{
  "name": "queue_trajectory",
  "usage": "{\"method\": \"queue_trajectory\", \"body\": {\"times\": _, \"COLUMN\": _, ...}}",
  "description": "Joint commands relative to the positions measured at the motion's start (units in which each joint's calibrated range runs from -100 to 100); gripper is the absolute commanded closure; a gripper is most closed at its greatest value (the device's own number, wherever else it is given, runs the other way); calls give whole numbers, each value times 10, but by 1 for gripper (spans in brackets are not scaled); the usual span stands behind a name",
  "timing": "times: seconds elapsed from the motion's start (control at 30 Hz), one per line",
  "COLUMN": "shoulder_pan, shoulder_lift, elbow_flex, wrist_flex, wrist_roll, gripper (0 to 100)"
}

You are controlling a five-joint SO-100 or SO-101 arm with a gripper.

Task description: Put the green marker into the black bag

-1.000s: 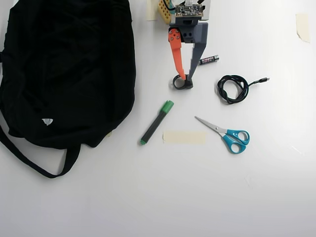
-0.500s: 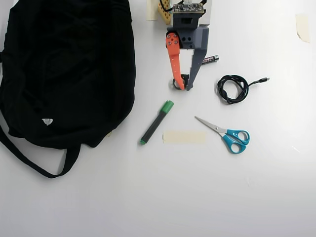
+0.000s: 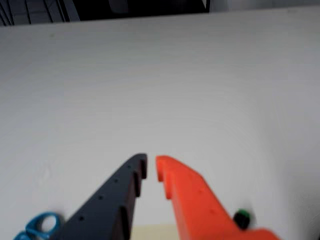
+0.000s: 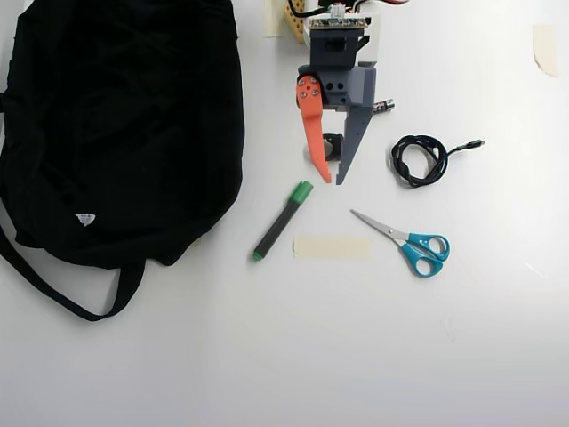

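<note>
In the overhead view the green marker [image 4: 279, 224] lies slanted on the white table, green cap up and to the right. The black bag [image 4: 116, 133] fills the upper left, its strap trailing to the bottom left. My gripper [image 4: 333, 181] points down the frame, its orange and grey fingertips just above and right of the marker's cap, not touching it. The jaws are nearly together with only a narrow slit and nothing between them. In the wrist view the gripper [image 3: 151, 168] hovers over bare table, and a bit of the marker [image 3: 242, 218] peeks out beside the orange finger.
Blue-handled scissors [image 4: 413, 245] and a coiled black cable [image 4: 420, 158] lie right of the gripper. A strip of tape [image 4: 332, 247] sits below the marker's right side. A small battery [image 4: 383, 107] and a black ring [image 4: 333, 145] lie by the arm.
The gripper has reached further down the overhead frame, away from the black ring and toward the marker's cap. Nothing on the table has moved.
</note>
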Motion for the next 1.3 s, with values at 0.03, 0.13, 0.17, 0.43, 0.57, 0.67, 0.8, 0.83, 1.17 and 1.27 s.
{"method": "queue_trajectory", "body": {"times": 0.03, "shoulder_pan": 7, "shoulder_lift": 29, "elbow_flex": -78, "wrist_flex": -13, "wrist_roll": 3, "gripper": 98}}
{"method": "queue_trajectory", "body": {"times": 0.13, "shoulder_pan": 11, "shoulder_lift": 56, "elbow_flex": -117, "wrist_flex": -14, "wrist_roll": 3, "gripper": 98}}
{"method": "queue_trajectory", "body": {"times": 0.17, "shoulder_pan": 11, "shoulder_lift": 67, "elbow_flex": -133, "wrist_flex": -14, "wrist_roll": 3, "gripper": 98}}
{"method": "queue_trajectory", "body": {"times": 0.43, "shoulder_pan": 12, "shoulder_lift": 132, "elbow_flex": -229, "wrist_flex": -14, "wrist_roll": 3, "gripper": 98}}
{"method": "queue_trajectory", "body": {"times": 0.57, "shoulder_pan": 11, "shoulder_lift": 138, "elbow_flex": -223, "wrist_flex": -75, "wrist_roll": 2, "gripper": 98}}
{"method": "queue_trajectory", "body": {"times": 0.67, "shoulder_pan": 11, "shoulder_lift": 139, "elbow_flex": -205, "wrist_flex": -105, "wrist_roll": 2, "gripper": 98}}
{"method": "queue_trajectory", "body": {"times": 0.8, "shoulder_pan": 8, "shoulder_lift": 142, "elbow_flex": -202, "wrist_flex": -110, "wrist_roll": 2, "gripper": 98}}
{"method": "queue_trajectory", "body": {"times": 0.83, "shoulder_pan": 8, "shoulder_lift": 156, "elbow_flex": -209, "wrist_flex": -110, "wrist_roll": 0, "gripper": 98}}
{"method": "queue_trajectory", "body": {"times": 1.17, "shoulder_pan": 5, "shoulder_lift": 190, "elbow_flex": -212, "wrist_flex": -150, "wrist_roll": -1, "gripper": 98}}
{"method": "queue_trajectory", "body": {"times": 1.27, "shoulder_pan": 4, "shoulder_lift": 198, "elbow_flex": -231, "wrist_flex": -147, "wrist_roll": 2, "gripper": 98}}
